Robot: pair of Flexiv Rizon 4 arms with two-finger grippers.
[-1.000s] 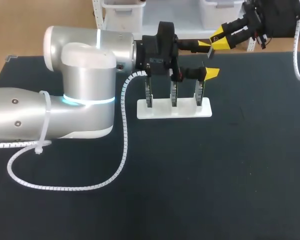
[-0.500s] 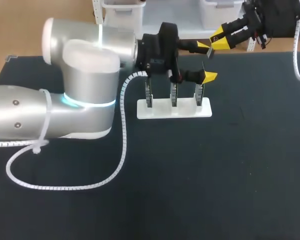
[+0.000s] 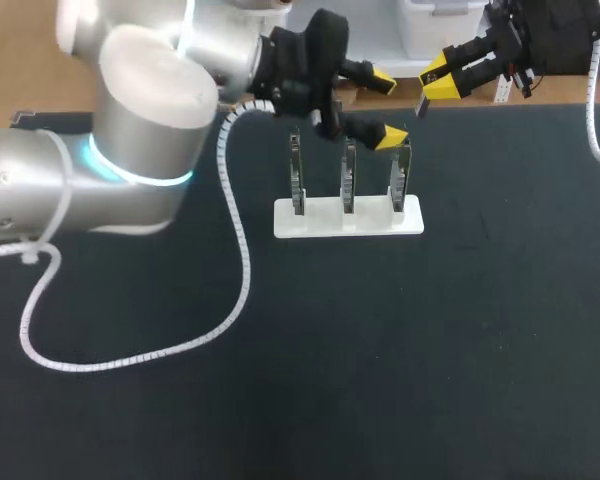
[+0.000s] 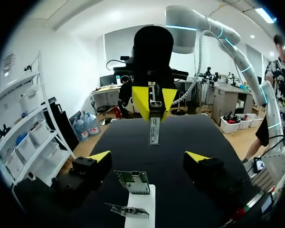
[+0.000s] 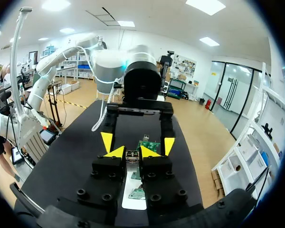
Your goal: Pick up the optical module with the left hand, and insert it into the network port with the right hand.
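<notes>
The left gripper [image 3: 386, 106] is spread wide with nothing in it, hanging over the rightmost of three upright circuit boards [image 3: 400, 175] on a white stand [image 3: 315, 218]. From its wrist, two boards sit low between the open fingers [image 4: 100, 156].

Over to the right: the right gripper [image 3: 438, 82] is clenched on the optical module [image 4: 154, 130], which hangs down from the yellow tips, out ahead of the left fingers and apart from them. Its own wrist view shows the module [image 5: 131, 156] pinched right between both tips.

From overhead the module is barely a sliver, and the sockets on the boards are too small to make out.

It all sits over a plain black table [image 3: 380, 350].
</notes>
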